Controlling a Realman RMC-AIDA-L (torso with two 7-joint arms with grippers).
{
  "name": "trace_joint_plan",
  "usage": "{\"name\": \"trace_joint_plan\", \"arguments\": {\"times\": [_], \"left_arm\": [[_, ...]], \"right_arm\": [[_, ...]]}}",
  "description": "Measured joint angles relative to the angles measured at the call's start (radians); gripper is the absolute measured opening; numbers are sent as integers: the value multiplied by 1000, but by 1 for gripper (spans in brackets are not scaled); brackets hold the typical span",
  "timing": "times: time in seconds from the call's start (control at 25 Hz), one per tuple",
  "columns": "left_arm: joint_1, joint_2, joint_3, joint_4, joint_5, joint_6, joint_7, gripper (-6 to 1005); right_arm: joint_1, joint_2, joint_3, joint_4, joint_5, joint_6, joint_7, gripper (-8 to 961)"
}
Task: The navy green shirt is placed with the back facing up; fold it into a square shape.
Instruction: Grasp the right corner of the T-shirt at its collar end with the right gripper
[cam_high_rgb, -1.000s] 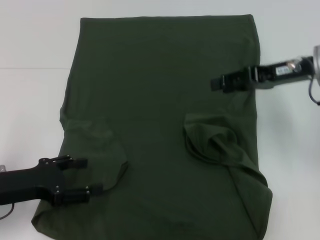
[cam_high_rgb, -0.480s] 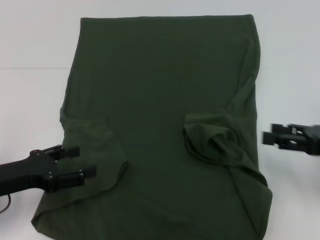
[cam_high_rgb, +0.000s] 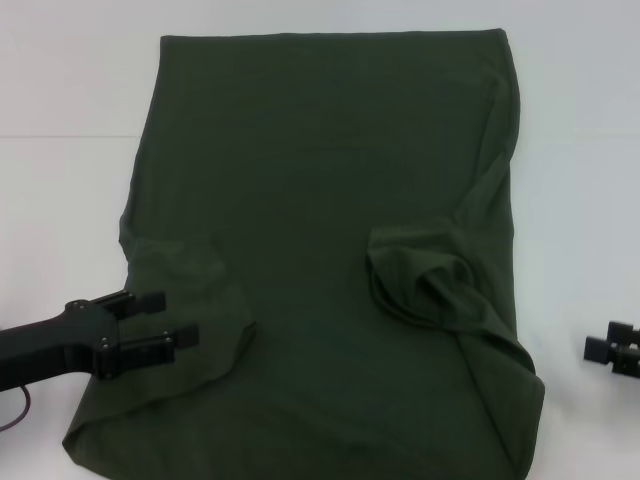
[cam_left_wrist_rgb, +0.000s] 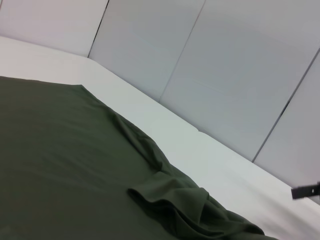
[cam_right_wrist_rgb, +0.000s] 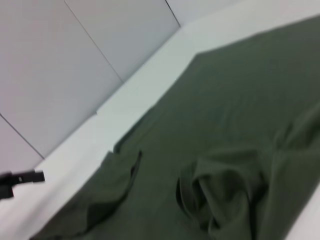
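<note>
shirt (cam_high_rgb: 330, 250) flat; left hand (cam_high_rgb: 168, 318) over sleeve, right hand (cam_high_rgb: 612, 352) clear.

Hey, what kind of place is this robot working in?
Probably a lab or test cell, not a home: a bare white table, plain grey wall panels, and only the navy green shirt laid out.

Shirt (cam_high_rgb: 320, 180) plain dk green (no print), grippers (cam_high_rgb: 160, 320) blk, table (cam_high_rgb: 60, 200) white.
</note>
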Motion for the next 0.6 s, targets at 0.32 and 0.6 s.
{"name": "trace_joint_plan", "arguments": {"times": [0.32, 0.6], "left_arm": [[-8, -2, -1, -15, 0, -10, 0, 888], [-8, -2, -11, -16, -1, -17, 1, 888]], "right_arm": [[14, 15, -4, 1, -85, 21, 89, 794], [27, -23, -6, 25, -113, -59, 353, 793]]}}
